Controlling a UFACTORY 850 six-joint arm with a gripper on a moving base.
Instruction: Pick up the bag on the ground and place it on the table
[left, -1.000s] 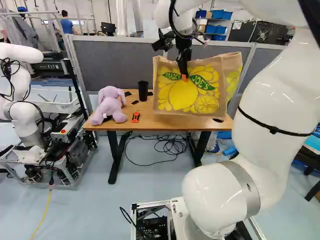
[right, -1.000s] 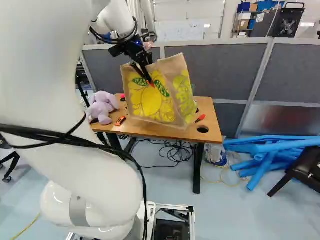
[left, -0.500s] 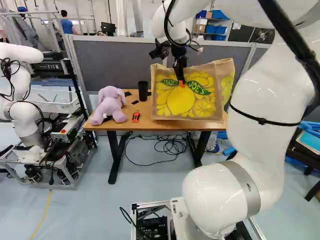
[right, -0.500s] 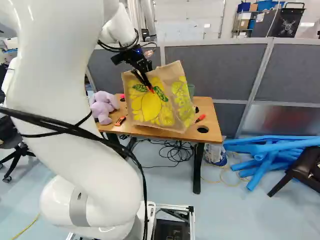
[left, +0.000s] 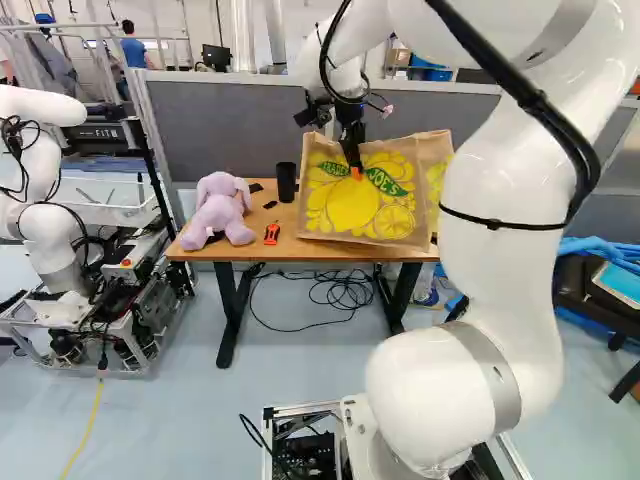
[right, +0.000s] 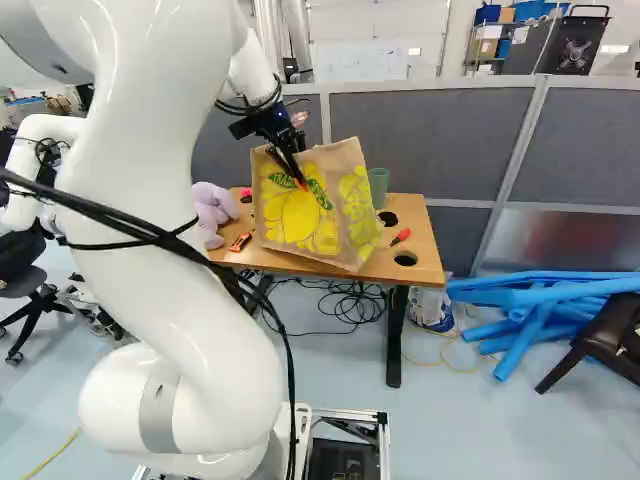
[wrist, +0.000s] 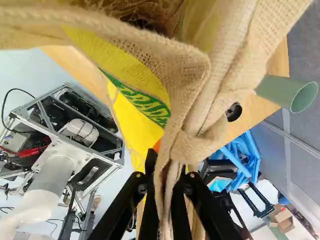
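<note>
Left base view, bag (left: 350, 208): is hanging upright from the hand (left: 354, 168), over the right part of the tabletop (left: 287, 224); whether its bottom is touching the wood, I cannot tell.
Left base view, plush toy (left: 217, 211): is sitting at the tabletop's left edge.
Left base view, black cup (left: 286, 182): is standing upright between plush toy and bag, towards the back edge.
Left base view, orange tool (left: 272, 234): is lying near the front edge, beside the plush toy.
Right base view, bag: is leaning slightly, its lowest corner reaching close to the tabletop's front edge.
Right base view, green cup (right: 379, 184): is standing near the back edge, behind the bag.
Right base view, red-handled tool (right: 401, 236): is lying near the right edge.
Right base view, blue tubes (right: 530, 300): are lying on the floor, right of the tabletop.
Wrist view, hand (wrist: 166, 167): is clamping a bunched fold of the bag between both fingers.
Wrist view, bag: is spreading ahead of the fingers, its mouth gaping.
</note>
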